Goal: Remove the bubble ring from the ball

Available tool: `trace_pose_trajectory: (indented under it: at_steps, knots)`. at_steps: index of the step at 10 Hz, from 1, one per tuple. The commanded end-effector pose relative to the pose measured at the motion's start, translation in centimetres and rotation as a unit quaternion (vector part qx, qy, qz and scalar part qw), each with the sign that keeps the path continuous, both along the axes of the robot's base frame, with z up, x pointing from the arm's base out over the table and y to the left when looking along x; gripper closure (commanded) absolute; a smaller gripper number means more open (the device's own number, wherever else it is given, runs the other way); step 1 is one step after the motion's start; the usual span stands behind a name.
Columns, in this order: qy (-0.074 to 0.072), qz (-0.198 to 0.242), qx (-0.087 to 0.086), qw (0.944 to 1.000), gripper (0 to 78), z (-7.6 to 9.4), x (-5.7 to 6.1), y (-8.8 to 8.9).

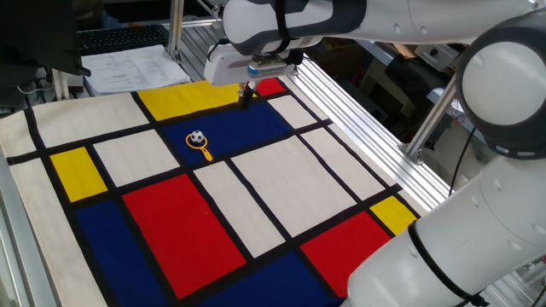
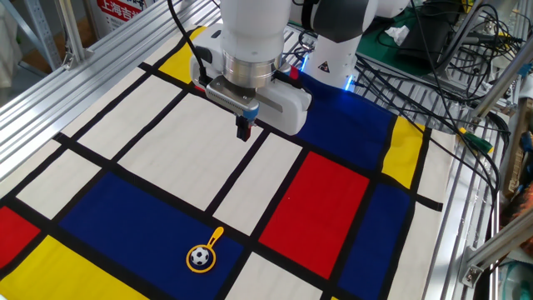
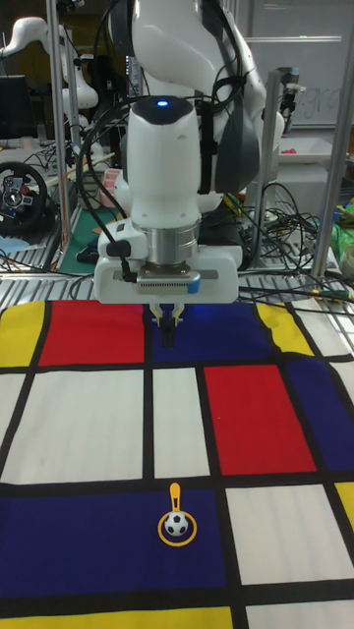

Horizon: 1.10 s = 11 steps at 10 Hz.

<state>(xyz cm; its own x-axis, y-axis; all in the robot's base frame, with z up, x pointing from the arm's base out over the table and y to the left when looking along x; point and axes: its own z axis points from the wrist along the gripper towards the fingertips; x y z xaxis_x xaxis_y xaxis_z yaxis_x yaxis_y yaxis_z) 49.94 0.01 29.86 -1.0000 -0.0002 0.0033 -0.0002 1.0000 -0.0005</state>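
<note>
The ball, white with black patches, rests on a blue rectangle of the mat. Around it on the mat lies the yellow-orange bubble ring, its short handle sticking out to one side. In the other fixed view the ball sits inside the bubble ring near the bottom edge. The tall view shows the ball and the bubble ring low in the frame. My gripper hangs above the mat well away from them, fingers together, holding nothing.
The mat of red, blue, yellow and white rectangles with black lines covers the table. Aluminium rails run along its edges. Papers and a keyboard lie beyond one end; cables crowd the robot base.
</note>
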Motion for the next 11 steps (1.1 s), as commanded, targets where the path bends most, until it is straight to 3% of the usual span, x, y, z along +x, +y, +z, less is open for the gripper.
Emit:
trace_pose_trajectory:
  at_steps: [1, 5, 8, 11]
  knots:
    - [0.008, -0.039, 0.009, 0.9992, 77.6, 0.0, 0.0, 0.0]
    - [0.009, -0.036, 0.016, 0.9992, 77.6, 0.0, 0.1, 0.0]
    - [0.009, -0.036, 0.017, 0.9992, 77.6, 0.1, 0.8, 0.1]
    - [0.014, -0.044, 0.016, 0.9988, 77.6, 0.4, 3.0, 0.7]
